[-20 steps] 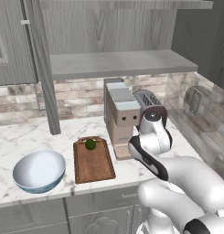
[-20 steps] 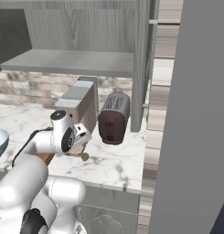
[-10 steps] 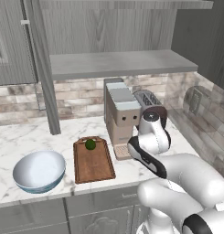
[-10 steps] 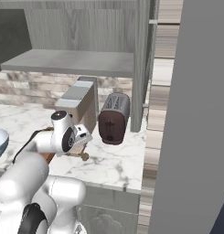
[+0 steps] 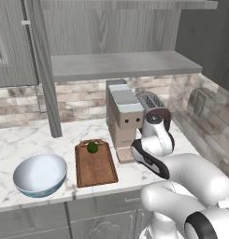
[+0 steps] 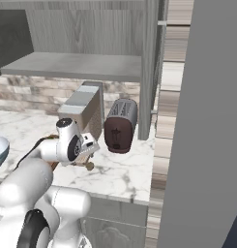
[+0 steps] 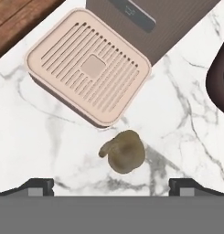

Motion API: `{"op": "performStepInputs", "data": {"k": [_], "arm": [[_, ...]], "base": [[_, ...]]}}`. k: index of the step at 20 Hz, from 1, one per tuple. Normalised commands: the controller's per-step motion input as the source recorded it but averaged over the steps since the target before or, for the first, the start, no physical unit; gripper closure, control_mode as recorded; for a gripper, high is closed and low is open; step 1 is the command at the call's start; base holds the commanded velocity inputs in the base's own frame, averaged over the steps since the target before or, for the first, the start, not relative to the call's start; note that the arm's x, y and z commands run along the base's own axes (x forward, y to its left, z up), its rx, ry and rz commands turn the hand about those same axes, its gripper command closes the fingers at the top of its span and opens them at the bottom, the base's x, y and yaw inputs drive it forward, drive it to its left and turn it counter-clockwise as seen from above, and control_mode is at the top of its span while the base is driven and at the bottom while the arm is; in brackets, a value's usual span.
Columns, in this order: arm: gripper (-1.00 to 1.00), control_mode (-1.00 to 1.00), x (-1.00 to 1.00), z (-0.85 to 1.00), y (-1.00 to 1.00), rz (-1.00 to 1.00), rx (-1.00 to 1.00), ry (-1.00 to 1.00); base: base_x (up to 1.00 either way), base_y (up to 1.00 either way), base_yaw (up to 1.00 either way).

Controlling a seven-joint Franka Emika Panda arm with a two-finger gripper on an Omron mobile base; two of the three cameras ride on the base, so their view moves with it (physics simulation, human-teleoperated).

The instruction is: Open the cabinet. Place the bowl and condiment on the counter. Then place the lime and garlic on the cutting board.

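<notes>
The garlic lies on the white marble counter, just in front of the coffee machine's drip tray. My gripper hangs open right above it, one fingertip on each side and not touching it. The right base view has the garlic just under the gripper. The lime rests on the cutting board. To its left, the bowl stands on the counter. The cabinet is open, its shelf bare. The condiment is out of view.
A coffee machine stands just behind the garlic, its beige drip tray close to the gripper. A dark toaster sits to its right. The open cabinet door hangs over the counter at the left.
</notes>
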Motion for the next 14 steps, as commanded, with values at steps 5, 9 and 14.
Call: {"op": "performStepInputs", "data": {"k": [5, 9, 14], "arm": [[-1.00, -1.00, 0.00, -0.15, -0.06, -0.04, 0.00, 0.00], [-1.00, -1.00, 0.01, -0.14, 0.00, -0.04, 0.00, 0.00], [-1.00, -1.00, 0.00, -0.14, 0.00, -0.05, 0.00, 0.00]], "base": [[0.00, 0.00, 0.00], [0.00, 0.00, 0.00], [0.00, 0.00, 0.00]]}}
